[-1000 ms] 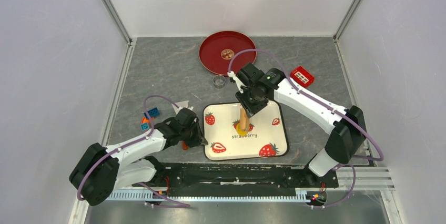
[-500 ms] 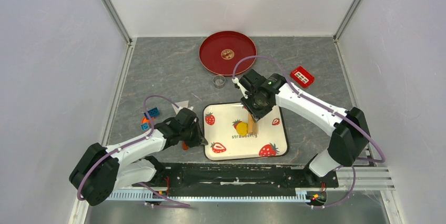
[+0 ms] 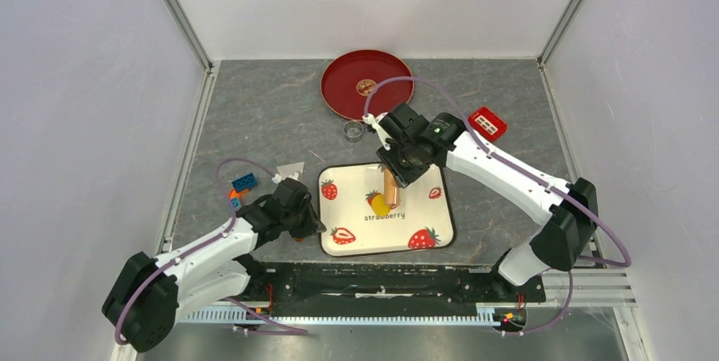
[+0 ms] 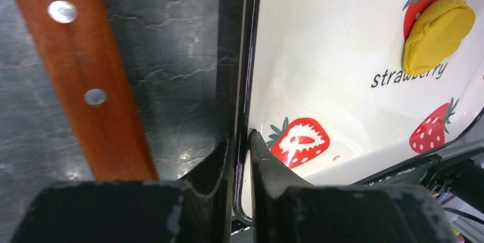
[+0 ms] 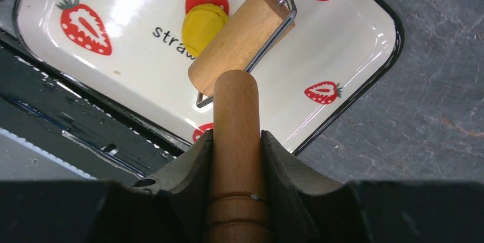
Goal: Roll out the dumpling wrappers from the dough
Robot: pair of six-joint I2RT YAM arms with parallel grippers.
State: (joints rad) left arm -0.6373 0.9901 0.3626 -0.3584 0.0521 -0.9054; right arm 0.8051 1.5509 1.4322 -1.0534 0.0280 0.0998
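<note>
On the grey table [image 3: 271,107] I read the following items around the work area: a red block [image 3: 487,123] at far right, a small metal ring [image 3: 353,130] just before the plate [image 3: 343,94], a blue block [image 3: 244,180] and a white scrap [image 3: 291,168] at left. A brown riveted handle [image 4: 85,77] lies on the table just left of the tray [image 3: 424,208], apart from its rim. The right arm reaches over the tray's far edge and hides part of it from above. The red plate stands at the far side with one small round item [image 3: 366,86] at its centre, too small to identify. The strawberry-print tray sits in front of the arm bases and holds the yellow wrapper [image 3: 380,202], which lies near the tray's middle, over a printed strawberry and just above the word "strawberry"; in the left wrist view it reads as a flattened, somewhat thick round. The left gripper [image 4: 240,140] is clenched on the tray's left rim, one finger outside and one inside the black edge. The right gripper [image 5: 235,140] grasps the wooden handle of the roller [image 5: 242,40], jaws tight on both sides. The roller's drum is held above the tray beside the wrapper; it does not press down.
</note>
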